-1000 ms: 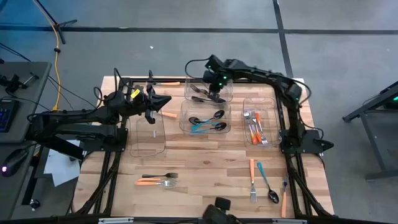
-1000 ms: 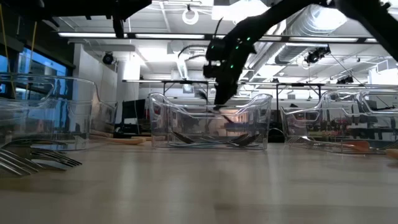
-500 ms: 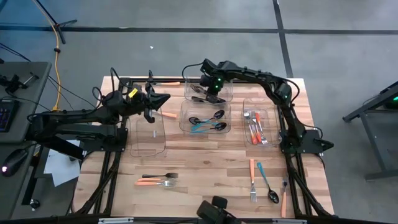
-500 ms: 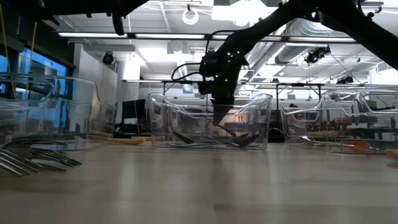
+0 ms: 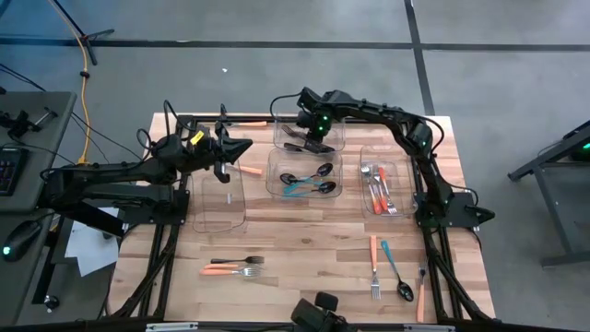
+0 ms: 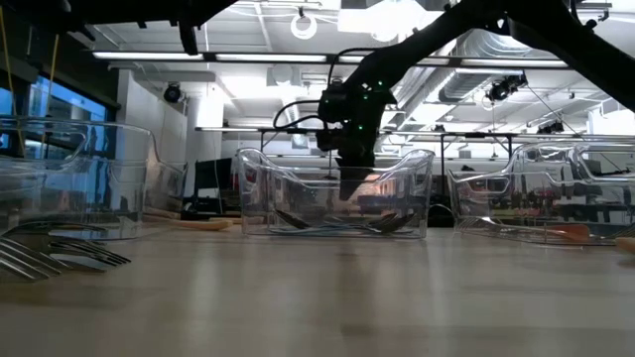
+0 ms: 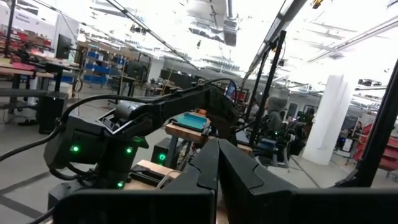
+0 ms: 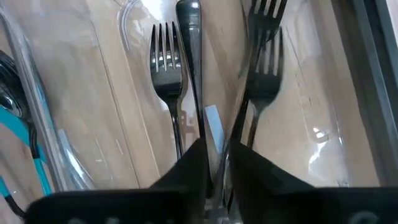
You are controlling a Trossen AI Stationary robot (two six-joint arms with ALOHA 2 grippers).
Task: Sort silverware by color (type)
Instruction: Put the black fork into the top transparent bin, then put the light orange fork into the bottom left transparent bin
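Lowered over the twelve-o'clock bin (image 5: pixel 309 134); right gripper (image 8: pixel 214 163) parted slightly, black utensil (image 8: pixel 190 37) apparently released among black forks (image 8: pixel 166 62). Left gripper (image 7: pixel 217 163) clamped empty, idle.

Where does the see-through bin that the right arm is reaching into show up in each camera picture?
High view: the clear bin at the table's far edge, right gripper over it.
Low view: cannot tell it from the nearer bin.
Left wrist view: not in it.
Right wrist view: bin floor under black forks.
Shared landmark: right gripper.
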